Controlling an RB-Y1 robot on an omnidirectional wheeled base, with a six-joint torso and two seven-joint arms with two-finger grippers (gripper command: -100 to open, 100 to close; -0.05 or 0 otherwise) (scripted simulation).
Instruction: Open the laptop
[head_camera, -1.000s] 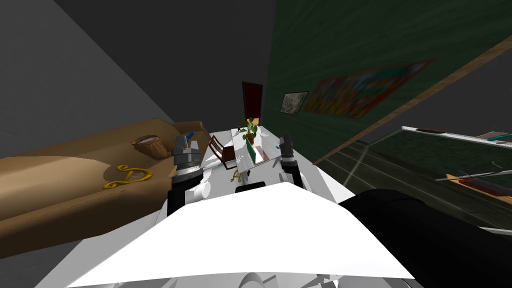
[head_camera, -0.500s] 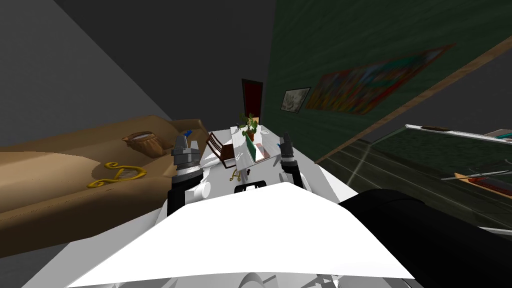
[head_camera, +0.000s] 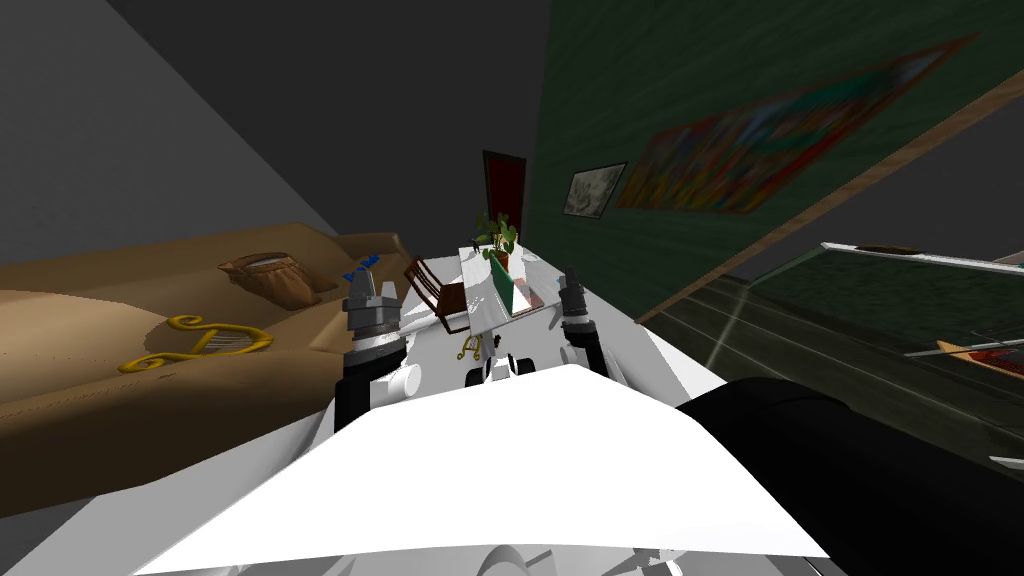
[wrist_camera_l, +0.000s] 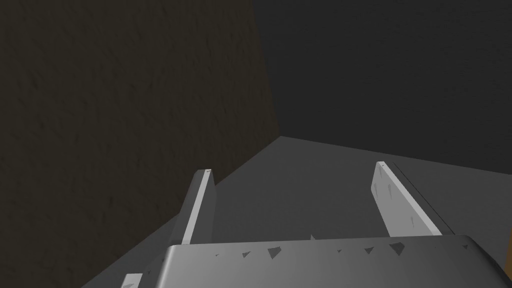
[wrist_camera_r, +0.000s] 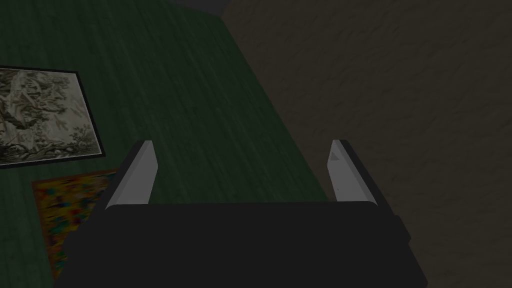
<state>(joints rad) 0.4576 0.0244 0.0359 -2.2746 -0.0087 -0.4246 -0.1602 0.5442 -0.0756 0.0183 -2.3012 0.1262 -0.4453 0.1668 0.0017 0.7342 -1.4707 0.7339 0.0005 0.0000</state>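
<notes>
On a small white table (head_camera: 478, 308) ahead lies a thin slab with a green face (head_camera: 503, 290); it may be the laptop, and I cannot tell whether its lid is up. Both my arms are raised in front of my chest, well short of the table. My left gripper (head_camera: 366, 278) (wrist_camera_l: 294, 167) is open with nothing between its fingers. My right gripper (head_camera: 571, 278) (wrist_camera_r: 242, 142) is open too and holds nothing.
A potted plant (head_camera: 497, 240) stands at the table's far end and a wooden chair (head_camera: 437, 290) on its left. A brown sofa (head_camera: 120, 390) with a basket (head_camera: 265, 278) runs along the left. A green wall (head_camera: 700, 250) with pictures is on the right, a dark red door (head_camera: 503, 190) behind.
I have moved towards the table: the sofa slid left and the wall pictures grew. Both arms kept their pose and both grippers stayed open.
</notes>
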